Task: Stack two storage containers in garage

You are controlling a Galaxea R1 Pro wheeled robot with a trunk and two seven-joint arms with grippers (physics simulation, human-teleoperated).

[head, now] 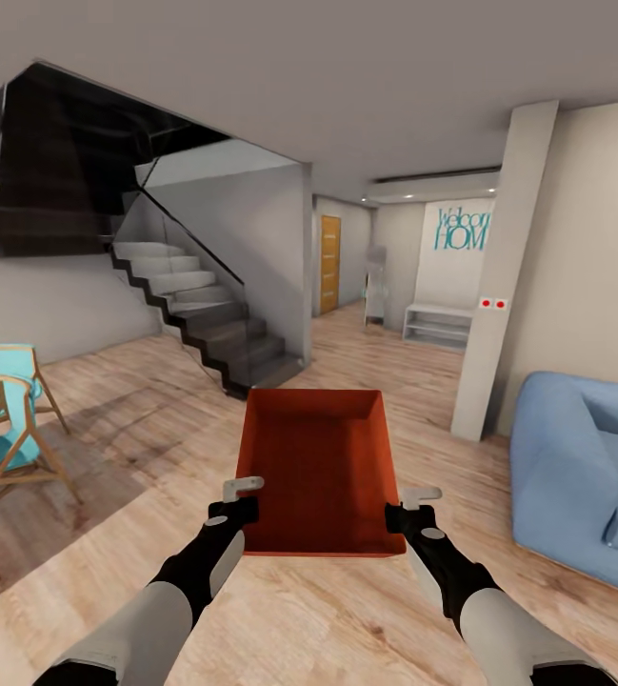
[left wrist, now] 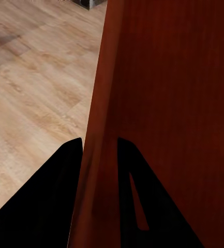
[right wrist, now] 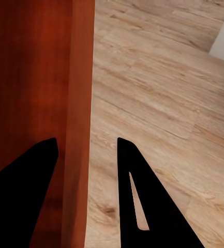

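Both arms: pale grey forearm shells, black wrist sections w/ small grey patches. Left gripper (head: pixel 242 497) and right gripper (head: pixel 411 507) have black bases, light grey flat fingers. In wrist views fingers (right wrist: pixel 137 201) look plain black, tapered, one w/ narrow slot.

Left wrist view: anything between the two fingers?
Yes. The orange-red container's side wall stands between the left gripper's fingers, one finger outside over the wood floor, the other inside the bin.
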